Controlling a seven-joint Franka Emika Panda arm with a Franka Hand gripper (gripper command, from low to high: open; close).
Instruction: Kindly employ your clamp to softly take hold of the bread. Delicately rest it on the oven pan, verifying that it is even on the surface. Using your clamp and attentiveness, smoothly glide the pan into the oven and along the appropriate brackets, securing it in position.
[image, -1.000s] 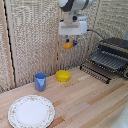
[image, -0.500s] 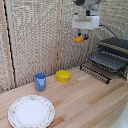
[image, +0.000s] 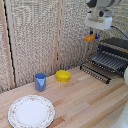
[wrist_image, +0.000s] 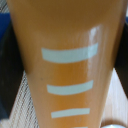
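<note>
I see a light wooden table (image: 85, 102) | patterned plate (image: 31, 111) at the near corner on the exterior view's left | blue cup (image: 40, 81) just beside a yellow bowl (image: 63, 76) | oven (image: 116, 55) with its oven pan (image: 105, 61) at the exterior view's right

The claw (image: 92, 35) holds the bread (image: 90, 37) above the oven pan (image: 106, 62).

oven (image: 116, 50) cut by exterior view's right edge, bread (wrist_image: 70, 65) overfilling wrist view (blurred), fingers (image: 93, 33) indistinct
</note>
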